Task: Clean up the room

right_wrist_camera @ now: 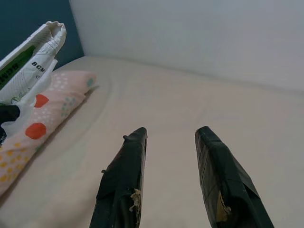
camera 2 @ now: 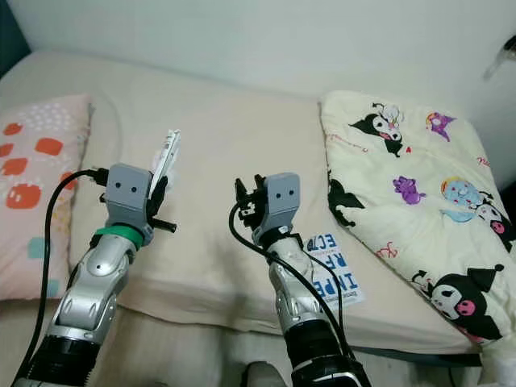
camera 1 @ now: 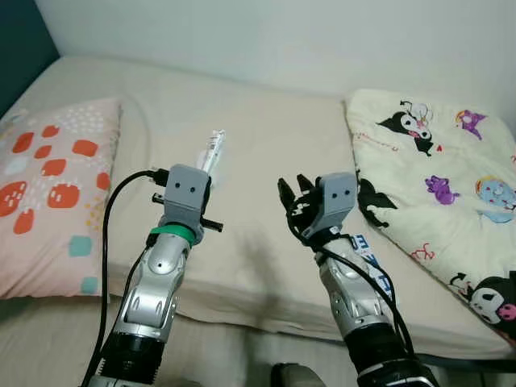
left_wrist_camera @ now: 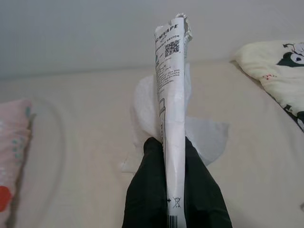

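Observation:
My left gripper [camera 1: 203, 172] is raised over the beige bed [camera 1: 258, 145] and is shut on a white printed wrapper [camera 1: 213, 150]. In the left wrist view the wrapper [left_wrist_camera: 172, 95] stands up as a narrow strip pinched between the black fingers [left_wrist_camera: 147, 190], with a crumpled white tissue [left_wrist_camera: 205, 138] held behind it. My right gripper [camera 1: 293, 194] hovers over the middle of the bed, level with the left one. Its two fingertips [right_wrist_camera: 137, 135] are spread apart with nothing between them. The wrapper [right_wrist_camera: 33, 57] also shows off to the side in the right wrist view.
A pink pillow [camera 1: 48, 185] with red spots lies on the bed's left side. A cream cartoon-print blanket [camera 1: 451, 177] covers the right side. A white packet with blue lettering [camera 2: 332, 270] lies near the bed's front edge under my right arm. A pale wall stands behind.

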### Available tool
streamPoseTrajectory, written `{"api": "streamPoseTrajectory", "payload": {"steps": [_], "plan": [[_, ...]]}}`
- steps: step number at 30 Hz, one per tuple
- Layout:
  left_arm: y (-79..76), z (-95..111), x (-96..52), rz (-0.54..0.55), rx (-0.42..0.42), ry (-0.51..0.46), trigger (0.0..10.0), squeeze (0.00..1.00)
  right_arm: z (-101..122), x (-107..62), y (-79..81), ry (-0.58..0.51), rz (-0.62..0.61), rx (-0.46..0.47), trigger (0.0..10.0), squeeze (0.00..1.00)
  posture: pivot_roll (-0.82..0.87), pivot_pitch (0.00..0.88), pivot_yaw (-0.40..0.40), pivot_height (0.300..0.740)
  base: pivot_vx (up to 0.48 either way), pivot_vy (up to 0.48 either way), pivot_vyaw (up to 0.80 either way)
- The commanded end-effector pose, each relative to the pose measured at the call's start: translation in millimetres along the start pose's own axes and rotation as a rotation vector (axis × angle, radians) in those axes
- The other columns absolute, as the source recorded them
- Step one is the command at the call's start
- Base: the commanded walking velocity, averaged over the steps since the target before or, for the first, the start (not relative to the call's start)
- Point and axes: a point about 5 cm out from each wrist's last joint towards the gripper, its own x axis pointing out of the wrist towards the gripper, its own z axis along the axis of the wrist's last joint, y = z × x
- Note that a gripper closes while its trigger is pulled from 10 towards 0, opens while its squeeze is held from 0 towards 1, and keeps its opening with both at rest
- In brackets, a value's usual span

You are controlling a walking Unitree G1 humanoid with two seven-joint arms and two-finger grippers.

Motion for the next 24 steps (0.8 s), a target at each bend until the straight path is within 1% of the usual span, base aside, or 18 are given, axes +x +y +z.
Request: {"api": "streamPoseTrajectory", "payload": {"steps": [1, 6, 11, 16, 19, 24], "plan": [[-3.8, -1.0, -1.7, -0.018, 0.0, -0.001, 10.0, 0.0, -2.9, -3.7, -2.7, 0.011, -0.008, -0.001, 10.0, 0.0, 0.0, 0.0, -0.034, 0.74, 0.0, -0.428, 0.0], [-3.6, -1.2, -2.0, -0.016, 0.001, 0.002, 10.0, 0.0, -2.9, -4.1, -2.6, 0.011, -0.008, -0.001, 10.0, 0.0, 0.0, 0.0, -0.033, 0.74, 0.0, -0.404, 0.0], [-3.3, -1.9, -1.9, -0.013, 0.002, 0.008, 10.0, 0.0, -3.1, -4.3, -2.5, 0.011, -0.008, 0.0, 10.0, 0.0, 0.0, 0.0, -0.033, 0.74, 0.0, -0.309, 0.0], [-2.5, -3.6, -1.2, 0.001, 0.01, 0.024, 10.0, 0.0, -3.1, -4.6, -2.7, 0.012, -0.009, -0.001, 10.0, 0.0, 0.0, 0.002, -0.034, 0.74, 0.0, 0.0, 0.0], [-2.2, -3.7, -1.1, 0.004, 0.013, 0.023, 10.0, 0.0, -3.1, -4.7, -2.8, 0.012, -0.009, -0.001, 10.0, 0.0, 0.0, 0.002, -0.034, 0.74, 0.0, -0.266, 0.0], [-1.5, -4.3, -0.6, 0.01, 0.017, 0.028, 10.0, 0.0, -3.1, -4.8, -3.0, 0.012, -0.009, -0.001, 10.0, 0.0, 0.0, 0.002, -0.034, 0.74, 0.0, -0.48, 0.0]]}}
